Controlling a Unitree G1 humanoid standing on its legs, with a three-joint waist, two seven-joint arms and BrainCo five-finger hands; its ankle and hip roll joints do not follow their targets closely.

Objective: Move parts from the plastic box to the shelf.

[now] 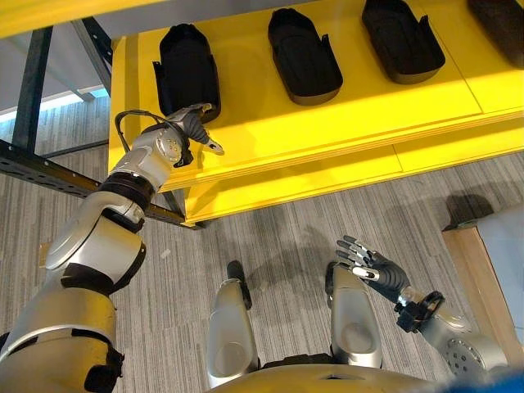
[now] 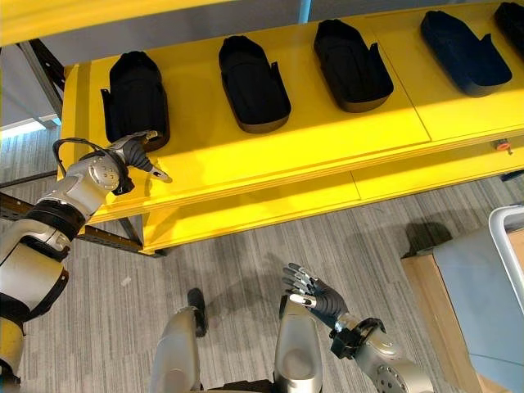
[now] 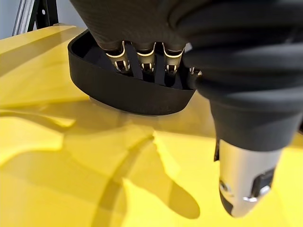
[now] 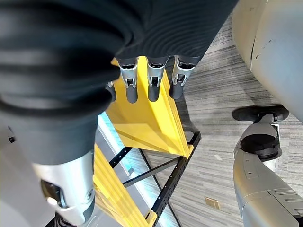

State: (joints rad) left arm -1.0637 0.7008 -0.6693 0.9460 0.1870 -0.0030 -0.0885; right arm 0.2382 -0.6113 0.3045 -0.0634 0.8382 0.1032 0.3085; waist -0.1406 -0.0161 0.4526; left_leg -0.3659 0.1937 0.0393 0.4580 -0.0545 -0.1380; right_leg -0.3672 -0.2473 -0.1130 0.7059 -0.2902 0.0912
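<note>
Right hand (image 2: pixel 315 299) hangs open, empty; left hand (image 1: pixel 195 124) fingers rest inside black part (image 1: pixel 187 72).

Silver-grey left arm (image 1: pixel 94 246) in smooth rounded shells, split by black bands at the joints. Round silver disc with small holes near its wrist. Left hand (image 1: pixel 192 124) under a dark ribbed cover, with silver fingers (image 3: pixel 146 56) dark at the tips and slotted along their length. Silver thumb (image 3: pixel 244 182) with a small dark inset and a dark tip. Right arm (image 1: pixel 458 352) silver-grey too, with a flat round disc dotted with screws and a black ring at the wrist. Right hand (image 1: pixel 383 276) dark-backed, with the same silver, dark-tipped fingers (image 4: pixel 154 78).
</note>
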